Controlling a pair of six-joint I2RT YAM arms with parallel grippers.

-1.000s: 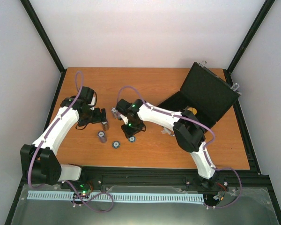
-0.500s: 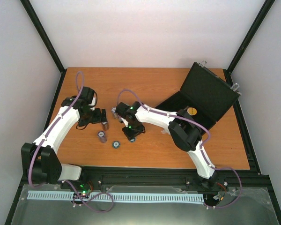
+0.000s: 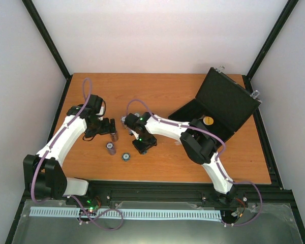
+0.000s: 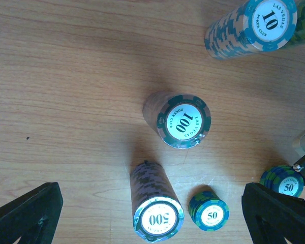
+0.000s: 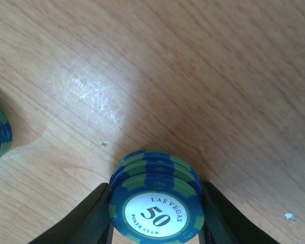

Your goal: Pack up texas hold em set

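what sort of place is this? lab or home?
Likely a lab test cell, not a home: blank white walls and black frame struts box in the wooden table, and the left arm and right arm are bolted to a black rail at its near edge.

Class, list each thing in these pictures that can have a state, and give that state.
case: open, lid raised
left gripper: open, holding nothing
right gripper: shut on the gripped 50 stack
100 stack: upright, ungripped
500 stack: upright, ungripped
10 stack: upright, ungripped
loose 50 stack: upright, ungripped
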